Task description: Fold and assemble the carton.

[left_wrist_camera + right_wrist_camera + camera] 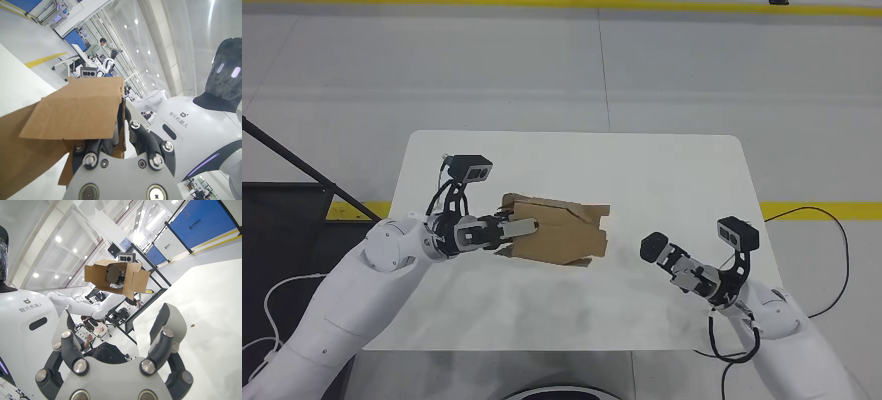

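The carton [560, 235], part-formed, hangs over mid-table [672, 180], long axis running 9 to 3. The left gripper [525, 228] is clamped on its 9 o'clock wall. The right gripper [652, 247], spread and empty, sits off at the carton's 3 o'clock, facing its open end.

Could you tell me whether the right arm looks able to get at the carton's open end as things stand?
Probably yes. The right gripper is open, and the carton, held by the left gripper, turns its open end toward it, with nothing seen standing between them.
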Tool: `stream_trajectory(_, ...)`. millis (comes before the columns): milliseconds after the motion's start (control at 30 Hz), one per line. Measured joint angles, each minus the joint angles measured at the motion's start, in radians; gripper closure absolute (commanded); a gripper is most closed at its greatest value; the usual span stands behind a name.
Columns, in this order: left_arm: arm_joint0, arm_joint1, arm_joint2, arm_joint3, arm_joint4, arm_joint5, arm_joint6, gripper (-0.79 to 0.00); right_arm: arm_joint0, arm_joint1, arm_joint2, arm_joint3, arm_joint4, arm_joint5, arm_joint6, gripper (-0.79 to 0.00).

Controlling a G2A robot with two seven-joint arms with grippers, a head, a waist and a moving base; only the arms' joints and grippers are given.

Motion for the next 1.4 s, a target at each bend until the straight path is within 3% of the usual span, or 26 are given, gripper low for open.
stream_trajectory(200,0.003,-0.001,0.000,-0.005,-0.001,0.004,0.006,0.000,0.001,0.000,-0.001,0.000,0.002,0.000,0.000,-0.785)
stream_trajectory(333,0.021,-0.009,0.003,-0.026,0.038,0.021,0.076,0.000,0.003,-0.004,0.002,-0.036,-0.045,0.013,-0.027,-0.785)
stream_trajectory(667,0.026,-0.029,0.014,-0.028,0.100,0.032,0.143,0.000,-0.006,-0.018,0.067,-0.150,-0.486,0.031,-0.163,-0.785)
stream_trajectory(967,0.028,-0.029,0.013,-0.031,0.104,0.038,0.148,0.000,-0.006,-0.018,0.069,-0.159,-0.446,0.033,-0.167,-0.785)
stream_trajectory(1067,0.037,-0.032,0.009,-0.045,0.124,0.060,0.170,0.000,-0.005,-0.021,0.101,-0.203,-0.559,0.026,-0.207,-0.785)
stream_trajectory(1300,0.040,-0.041,0.002,-0.033,0.100,0.081,0.133,0.000,-0.016,-0.032,0.137,-0.381,-1.037,0.018,-0.254,-0.785)
stream_trajectory(1400,0.041,-0.043,-0.004,-0.031,0.111,0.075,0.129,0.000,-0.015,-0.032,0.137,-0.377,-1.067,0.018,-0.253,-0.785)
